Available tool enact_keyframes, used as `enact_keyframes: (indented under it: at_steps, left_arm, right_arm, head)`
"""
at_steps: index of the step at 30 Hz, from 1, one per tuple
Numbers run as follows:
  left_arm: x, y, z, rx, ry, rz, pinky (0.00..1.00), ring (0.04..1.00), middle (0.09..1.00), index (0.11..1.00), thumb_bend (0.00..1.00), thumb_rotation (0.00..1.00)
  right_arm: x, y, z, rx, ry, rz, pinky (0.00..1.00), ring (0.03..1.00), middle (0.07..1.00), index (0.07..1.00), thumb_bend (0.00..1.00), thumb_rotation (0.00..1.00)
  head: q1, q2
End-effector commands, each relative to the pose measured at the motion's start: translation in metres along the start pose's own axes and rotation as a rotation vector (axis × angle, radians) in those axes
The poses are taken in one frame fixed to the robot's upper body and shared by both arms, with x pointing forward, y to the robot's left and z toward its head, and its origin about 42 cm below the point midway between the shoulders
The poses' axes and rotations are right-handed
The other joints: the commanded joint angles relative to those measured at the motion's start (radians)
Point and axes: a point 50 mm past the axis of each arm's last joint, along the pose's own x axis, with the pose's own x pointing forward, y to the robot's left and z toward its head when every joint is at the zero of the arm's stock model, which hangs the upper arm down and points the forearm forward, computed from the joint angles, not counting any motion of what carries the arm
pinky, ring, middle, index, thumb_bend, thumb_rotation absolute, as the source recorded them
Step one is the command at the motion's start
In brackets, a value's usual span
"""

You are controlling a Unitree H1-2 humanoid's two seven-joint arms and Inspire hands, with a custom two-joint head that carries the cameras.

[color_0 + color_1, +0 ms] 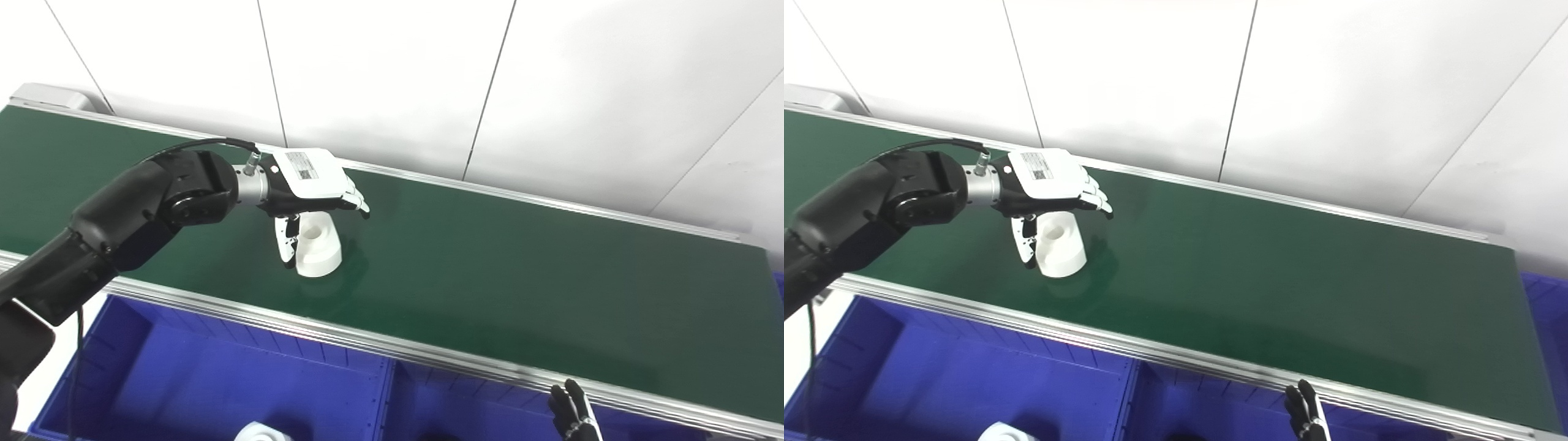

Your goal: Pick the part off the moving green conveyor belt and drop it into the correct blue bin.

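Observation:
A white cylindrical part with a hole in its top stands on the green conveyor belt. My left hand hovers right over it, palm down, fingers spread and pointing right, thumb hanging down along the part's left side. The hand is open and does not grip the part. My right hand shows only as dark fingertips at the bottom edge, below the belt's near rail, too little to tell its state. It also shows in the right eye view.
Blue bins sit below the belt's near aluminium rail; the left bin holds a white part at the bottom edge. A second blue bin lies to its right. White wall panels stand behind the belt.

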Motion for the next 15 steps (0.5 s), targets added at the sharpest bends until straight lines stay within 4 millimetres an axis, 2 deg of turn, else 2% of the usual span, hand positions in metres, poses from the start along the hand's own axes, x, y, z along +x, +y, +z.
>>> enact_keyframes:
  at_steps: [1,3,5,12,14,15]
  left_arm:
    - [-0.005,0.02,-0.015,0.066,0.021,0.031,0.84,0.866,0.873,0.85,1.0,0.28]
    - [0.001,0.014,-0.013,0.077,0.005,-0.03,0.86,0.882,0.89,0.869,1.0,0.28]
    - [0.005,0.011,-0.012,0.095,-0.012,-0.074,0.85,0.878,0.891,0.869,1.0,0.29]
    - [0.013,0.008,-0.008,0.13,-0.049,-0.116,0.85,0.878,0.89,0.858,1.0,0.27]
    - [0.017,0.004,-0.006,0.13,-0.057,-0.1,0.83,0.863,0.877,0.845,1.0,0.25]
    - [0.019,0.002,-0.005,0.128,-0.06,-0.088,0.8,0.841,0.852,0.823,1.0,0.21]
  right_arm:
    - [-0.003,0.003,0.011,0.013,-0.04,-0.005,1.0,0.954,0.941,0.982,0.81,1.0]
    - [-0.003,0.004,0.011,0.013,-0.035,-0.005,1.0,0.957,0.945,0.982,0.82,1.0]
    - [-0.003,0.005,0.011,0.006,-0.036,-0.007,1.0,0.956,0.945,0.982,0.82,1.0]
    - [-0.003,0.01,0.013,0.01,-0.034,-0.002,1.0,0.961,0.952,0.985,0.82,1.0]
    - [-0.003,0.011,0.013,0.015,-0.036,-0.005,1.0,0.96,0.95,0.984,0.83,1.0]
    - [-0.003,0.012,0.014,0.018,-0.036,-0.007,1.0,0.954,0.947,0.982,0.83,1.0]
  head:
    - [0.002,0.001]
    - [0.004,0.002]
    - [0.006,0.001]
    - [-0.01,0.003]
    - [-0.015,0.006]
    - [-0.015,0.006]
